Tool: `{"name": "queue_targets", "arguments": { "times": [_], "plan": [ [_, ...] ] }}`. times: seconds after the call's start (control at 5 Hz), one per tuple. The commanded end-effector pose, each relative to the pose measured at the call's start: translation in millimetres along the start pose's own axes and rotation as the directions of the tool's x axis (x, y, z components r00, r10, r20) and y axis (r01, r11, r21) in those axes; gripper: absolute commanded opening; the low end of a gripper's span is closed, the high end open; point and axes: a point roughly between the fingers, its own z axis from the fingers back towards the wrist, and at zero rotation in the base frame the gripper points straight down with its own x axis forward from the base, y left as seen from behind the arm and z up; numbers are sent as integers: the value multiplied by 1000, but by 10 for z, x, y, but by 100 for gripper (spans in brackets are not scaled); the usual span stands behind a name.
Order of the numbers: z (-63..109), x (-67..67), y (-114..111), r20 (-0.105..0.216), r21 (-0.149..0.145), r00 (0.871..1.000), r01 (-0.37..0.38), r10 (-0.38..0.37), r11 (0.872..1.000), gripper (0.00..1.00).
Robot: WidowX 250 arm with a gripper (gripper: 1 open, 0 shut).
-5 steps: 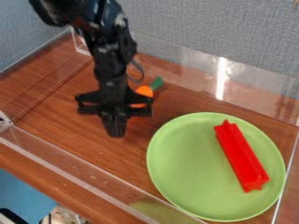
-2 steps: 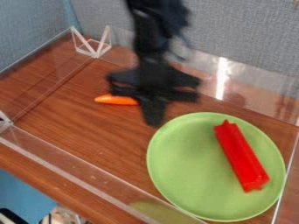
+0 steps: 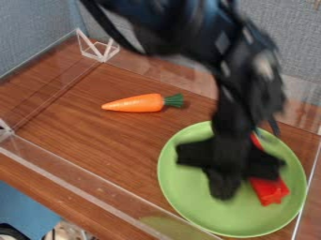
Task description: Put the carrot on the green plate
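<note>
The gripper (image 3: 226, 187), jaws pressed together and empty, hangs over the green plate (image 3: 189, 178); the carrot (image 3: 142, 103) lies far-left, needing a centred pinch.

Wooden table (image 3: 75, 131) carries carrot (image 3: 141, 103) and green plate (image 3: 189, 192).

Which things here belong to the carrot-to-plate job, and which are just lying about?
Belonging to the job:
- carrot, lying on the wooden table, not held
- green plate
- hand, shut, over the plate

Lying about:
- red block on the plate, mostly hidden
- clear wire stand at the back
</note>
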Motion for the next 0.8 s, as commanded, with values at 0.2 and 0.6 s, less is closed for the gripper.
{"name": "queue_targets", "arguments": {
  "times": [0.2, 0.6],
  "plan": [
    [14, 13, -81, 38, -37, 969, 244, -242, 969, 100],
    [-58, 88, 53, 65, -26, 942, 333, -330, 943, 100]
  ]
}}
